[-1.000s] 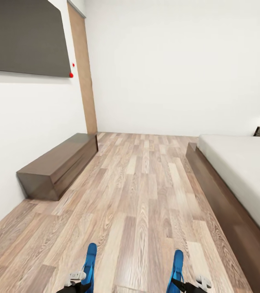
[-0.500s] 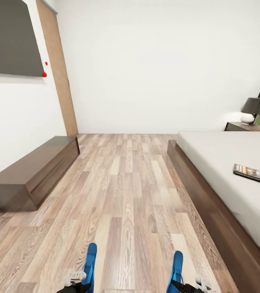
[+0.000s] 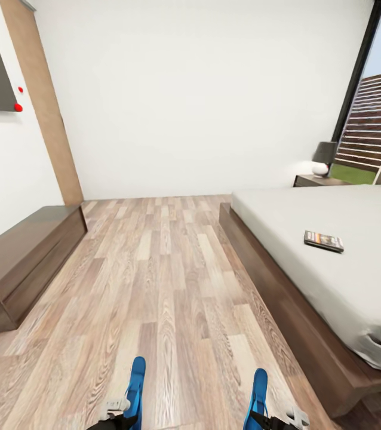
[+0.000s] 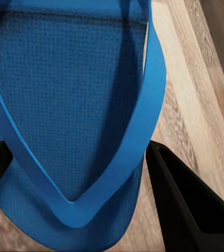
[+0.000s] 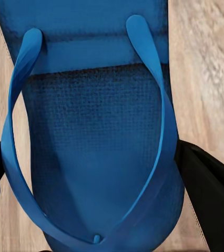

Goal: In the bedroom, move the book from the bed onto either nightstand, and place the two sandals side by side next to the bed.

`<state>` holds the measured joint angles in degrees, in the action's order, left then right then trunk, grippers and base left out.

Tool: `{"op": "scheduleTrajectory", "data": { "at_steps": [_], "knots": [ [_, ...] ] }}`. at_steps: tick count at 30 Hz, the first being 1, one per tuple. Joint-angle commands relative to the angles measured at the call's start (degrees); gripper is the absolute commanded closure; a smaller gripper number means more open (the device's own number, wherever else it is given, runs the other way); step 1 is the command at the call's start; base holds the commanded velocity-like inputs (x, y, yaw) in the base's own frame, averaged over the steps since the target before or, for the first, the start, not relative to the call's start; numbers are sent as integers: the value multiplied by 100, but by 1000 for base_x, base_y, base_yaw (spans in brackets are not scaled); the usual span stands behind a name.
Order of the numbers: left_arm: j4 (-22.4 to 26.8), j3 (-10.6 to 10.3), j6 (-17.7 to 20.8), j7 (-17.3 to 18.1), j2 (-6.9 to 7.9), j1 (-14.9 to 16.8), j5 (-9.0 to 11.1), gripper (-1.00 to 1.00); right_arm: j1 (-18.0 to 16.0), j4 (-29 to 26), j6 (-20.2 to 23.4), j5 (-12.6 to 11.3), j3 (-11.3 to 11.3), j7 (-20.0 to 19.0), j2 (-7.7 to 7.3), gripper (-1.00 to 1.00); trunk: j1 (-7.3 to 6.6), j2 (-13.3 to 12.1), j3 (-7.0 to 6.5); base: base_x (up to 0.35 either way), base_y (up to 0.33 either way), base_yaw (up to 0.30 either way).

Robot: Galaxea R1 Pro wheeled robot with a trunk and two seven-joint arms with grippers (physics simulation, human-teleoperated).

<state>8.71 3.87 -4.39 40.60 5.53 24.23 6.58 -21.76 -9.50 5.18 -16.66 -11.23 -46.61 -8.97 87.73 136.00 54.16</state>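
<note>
Closest in, each end effector pinches a blue sandal: the left end effector (image 3: 117, 412) clamps the left sandal (image 3: 135, 388), the right end effector (image 3: 277, 418) the right sandal (image 3: 258, 391), both carried over the floor (image 3: 166, 286). I'd set them down level, parallel and touching-close beside the bed (image 3: 286, 298). Farther off, the book (image 3: 323, 240) lies on the mattress; beyond it is the nightstand (image 3: 316, 180), for later.

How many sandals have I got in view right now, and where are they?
2. One sandal is held in the left gripper, low in the head view; the other sandal is in the right gripper. Both are carried over the wooden floor.
</note>
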Motion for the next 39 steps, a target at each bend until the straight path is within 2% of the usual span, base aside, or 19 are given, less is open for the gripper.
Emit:
{"op": "scheduleTrajectory", "data": {
  "at_steps": [1,37,39],
  "knots": [
    [-3,43,-10,36,0,2,-9,100,-4,1,62,-30,-28,-24,1,100,-1,2,5,0,0,-300],
    [-1,41,-10,36,-4,2,-8,100,-4,1,62,-30,-28,-26,1,100,-1,2,5,0,0,-300],
    [-1,37,-10,36,-7,2,-8,100,-4,1,62,-30,-28,-25,1,100,-45,-78,-31,0,0,-300]
  ]
}}
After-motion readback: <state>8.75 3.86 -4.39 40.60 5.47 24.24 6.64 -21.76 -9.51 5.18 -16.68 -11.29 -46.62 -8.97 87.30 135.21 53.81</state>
